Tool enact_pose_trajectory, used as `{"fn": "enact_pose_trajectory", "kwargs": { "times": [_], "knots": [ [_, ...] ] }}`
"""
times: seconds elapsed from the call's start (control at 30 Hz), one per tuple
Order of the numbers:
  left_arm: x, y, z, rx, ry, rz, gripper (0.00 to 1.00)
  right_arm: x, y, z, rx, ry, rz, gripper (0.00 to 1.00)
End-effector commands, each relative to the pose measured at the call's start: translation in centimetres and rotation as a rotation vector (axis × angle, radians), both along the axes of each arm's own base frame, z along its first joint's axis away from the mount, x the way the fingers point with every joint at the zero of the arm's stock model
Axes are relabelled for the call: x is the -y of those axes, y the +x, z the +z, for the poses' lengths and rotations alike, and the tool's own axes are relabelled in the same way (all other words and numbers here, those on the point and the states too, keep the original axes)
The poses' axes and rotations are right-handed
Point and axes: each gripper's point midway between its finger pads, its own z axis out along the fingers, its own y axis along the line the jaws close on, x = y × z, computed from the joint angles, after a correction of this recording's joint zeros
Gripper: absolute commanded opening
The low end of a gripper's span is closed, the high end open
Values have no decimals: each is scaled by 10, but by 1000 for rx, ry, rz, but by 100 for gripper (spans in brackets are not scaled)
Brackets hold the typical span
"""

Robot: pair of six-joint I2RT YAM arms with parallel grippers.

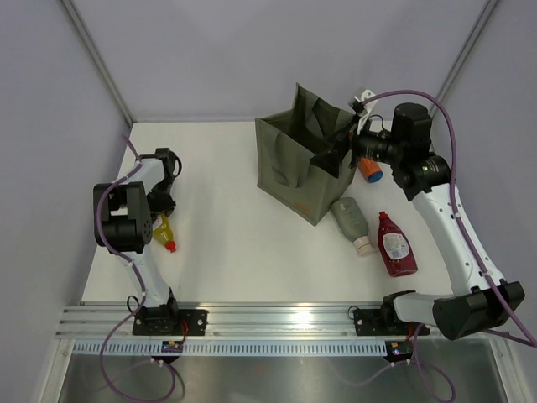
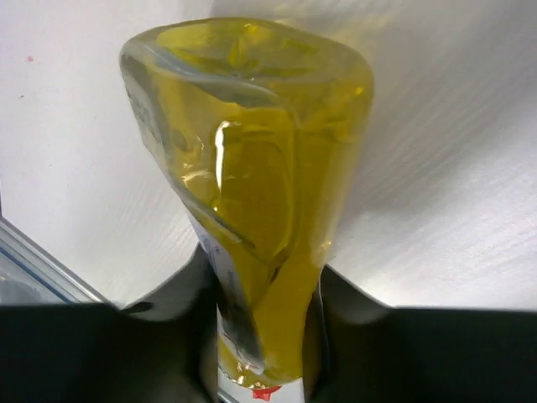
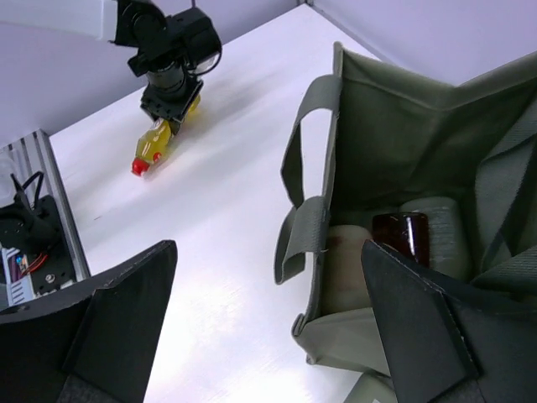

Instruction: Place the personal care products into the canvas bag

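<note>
Clamps left gripper [image 2: 267,277] on soft yellow translucent red-capped bottle [image 2: 252,193], well apart from boxy olive-green canvas bag [image 1: 289,159]; holds right gripper [image 3: 268,252] spread empty at bag's mouth; risks slip through buckling bottle walls.

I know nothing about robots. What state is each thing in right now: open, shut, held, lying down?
canvas bag: upright, mouth open.
brown bottle: inside the bag.
yellow bottle: clamped in the left fingers.
right fingers: spread open, empty, beside the bag's rim.
grey-green bottle: lying on the table.
dark red bottle: lying on the table.
orange bottle: partly hidden under the right arm, blue cap on.
</note>
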Motion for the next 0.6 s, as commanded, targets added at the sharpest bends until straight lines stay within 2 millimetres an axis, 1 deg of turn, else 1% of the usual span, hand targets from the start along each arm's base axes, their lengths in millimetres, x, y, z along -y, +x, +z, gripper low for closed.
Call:
{"fn": "enact_pose_trajectory", "kwargs": {
  "times": [0.0,0.03,0.07,0.1,0.13,0.17,0.2,0.23,0.27,0.3,0.33,0.37,0.4,0.43,0.47,0.5,0.53,0.57],
  "knots": [
    [18,-4,-26,-23,-137,-10,0,-7,-23,24,99,63,83,100],
    [24,-3,-25,-11,-174,-30,0,-8,-27,19,89,64,101,99],
    [29,3,-13,43,-204,-51,0,-9,-34,18,94,64,123,100],
    [36,12,-8,100,-240,-82,0,-9,-37,17,99,57,145,100],
    [44,10,-7,125,-289,-106,0,-13,-47,17,95,60,202,100],
    [63,15,0,175,-395,-156,0,-14,-51,7,57,43,236,100],
    [75,28,16,281,-453,-200,0,-16,-56,9,44,43,264,100],
    [98,24,20,307,-579,-244,0,-19,-65,-1,-24,34,299,98],
    [110,33,28,369,-640,-280,0,-22,-64,-8,-28,10,324,96],
    [122,35,39,420,-703,-312,0,-24,-66,-9,-32,-6,337,91],
    [145,27,45,436,-848,-334,0,-30,-74,-19,-77,-26,363,89],
    [155,34,52,492,-903,-365,0,-35,-75,-26,-85,-43,375,87],
    [165,33,60,526,-962,-388,0,-39,-75,-35,-103,-67,365,84],
    [183,22,65,526,-1083,-399,0,-45,-78,-43,-124,-86,373,82],
    [190,27,72,571,-1123,-440,0,-60,-89,-51,-153,-103,406,80],
    [204,21,83,584,-1204,-474,0,-65,-86,-65,-179,-139,372,75],
    [208,19,85,590,-1229,-486,0,-75,-86,-76,-201,-157,370,75],
    [213,17,88,605,-1257,-516,0,-90,-100,-83,-237,-165,396,74]
  ]
}}
